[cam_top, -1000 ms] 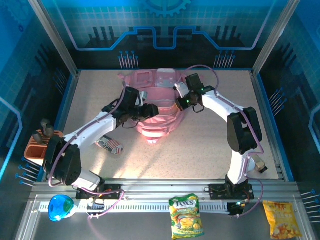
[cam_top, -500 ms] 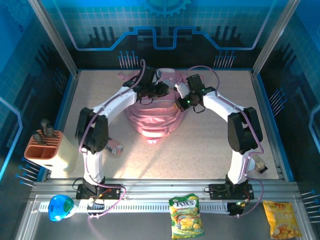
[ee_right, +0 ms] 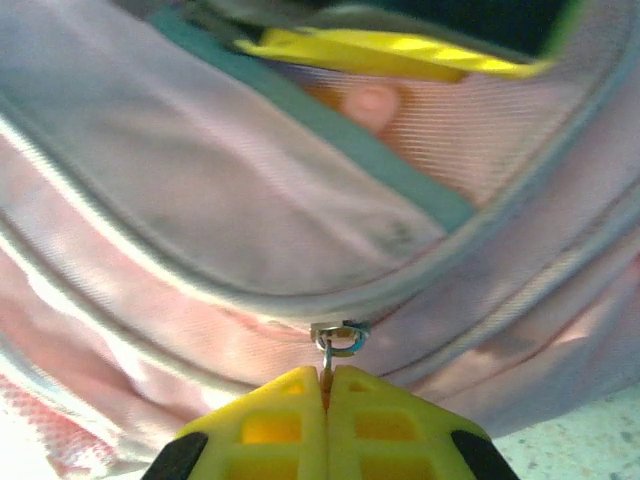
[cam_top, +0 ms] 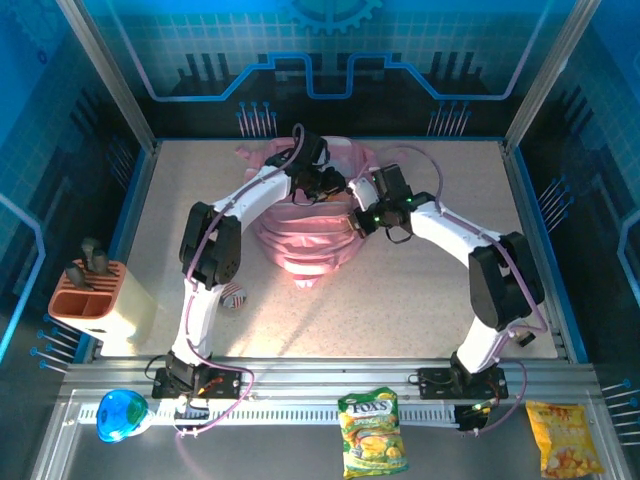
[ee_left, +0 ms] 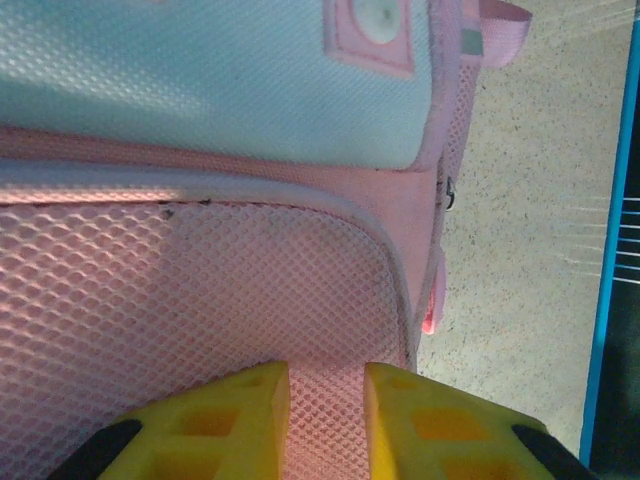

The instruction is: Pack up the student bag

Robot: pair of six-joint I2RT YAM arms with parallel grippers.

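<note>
While it lies slumped at the far middle of the table (cam_top: 420,300), student bag (cam_top: 305,245): pink, soft, shapeless fabric, judged light and yielding, prone to bunch and drag rather than lift whole. Best holds, by judgement: zipper pull (ee_right: 338,340), straps, stitched seam edges. Fittings engaged: right gripper (ee_right: 326,388) closed tight on the metal zipper pull; left gripper (ee_left: 327,380) with jaws narrowly apart against the mesh pocket (ee_left: 200,300), whether pinching it cannot be told.

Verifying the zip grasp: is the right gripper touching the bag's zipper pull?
Touching. The right wrist view shows the right gripper shut, with the zipper pull of the student bag pinched between its yellow fingertips.
</note>
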